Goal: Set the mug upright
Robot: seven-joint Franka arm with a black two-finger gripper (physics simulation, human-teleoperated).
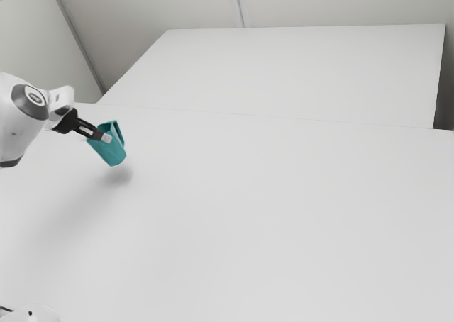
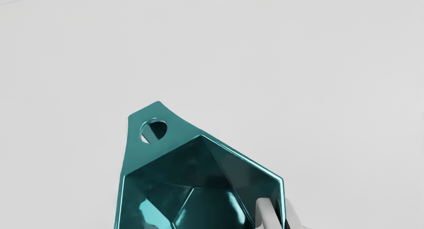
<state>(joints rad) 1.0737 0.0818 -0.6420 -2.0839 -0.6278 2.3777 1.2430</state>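
1. On the white arm (image 1: 15, 127), near the wrist: a round, dark-ringed emblem (image 1: 35, 96), too small to read.
2. Clamped by the gripper (image 1: 106, 138) at the rim: the teal mug (image 1: 111, 152). Closed down to the thickness of the wall, with one pale finger (image 2: 264, 210) inside the mouth and the other against the outside.
3. Held just above the white table (image 1: 255, 208), toward the exterior view's left, over a soft shadow (image 1: 117, 177).
4. Tilted, not upright: long axis slanting, mouth up and toward the exterior view's left, base down and toward the exterior view's right.
5. Jutting from the upper side, toward the exterior view's right: the handle (image 1: 118, 132). Pierced by a roundish hole, seen in the wrist view, with the faceted inside of the mug open to the camera.
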